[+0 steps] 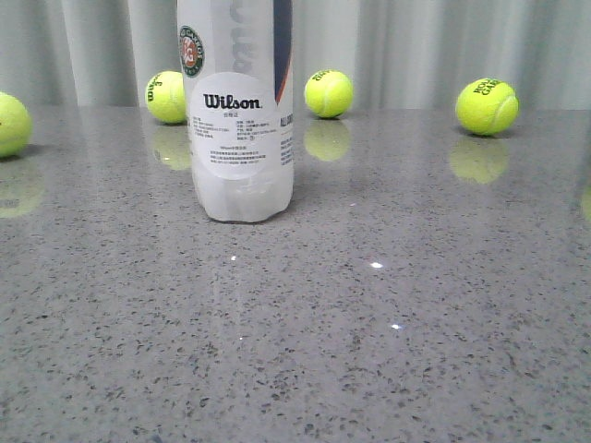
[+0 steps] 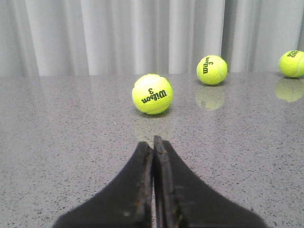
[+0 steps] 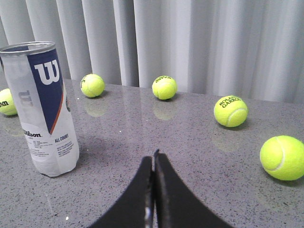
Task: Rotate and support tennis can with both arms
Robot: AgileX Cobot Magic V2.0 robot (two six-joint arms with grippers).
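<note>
The tennis can (image 1: 238, 111) stands upright on the grey speckled table, left of centre in the front view, its round white Wilson label and Roland Garros badge facing the camera. It also shows in the right wrist view (image 3: 42, 107), with its navy band and silver rim, well off to the side of my right gripper (image 3: 154, 156). That gripper is shut and empty, well above the table. My left gripper (image 2: 153, 142) is shut and empty, with a tennis ball (image 2: 152, 93) a short way ahead of it. Neither gripper shows in the front view.
Yellow-green tennis balls lie along the back of the table near a grey curtain (image 1: 166, 97) (image 1: 328, 93) (image 1: 486, 106), one at the left edge (image 1: 11, 123). In the right wrist view a ball (image 3: 282, 157) lies to one side of my gripper.
</note>
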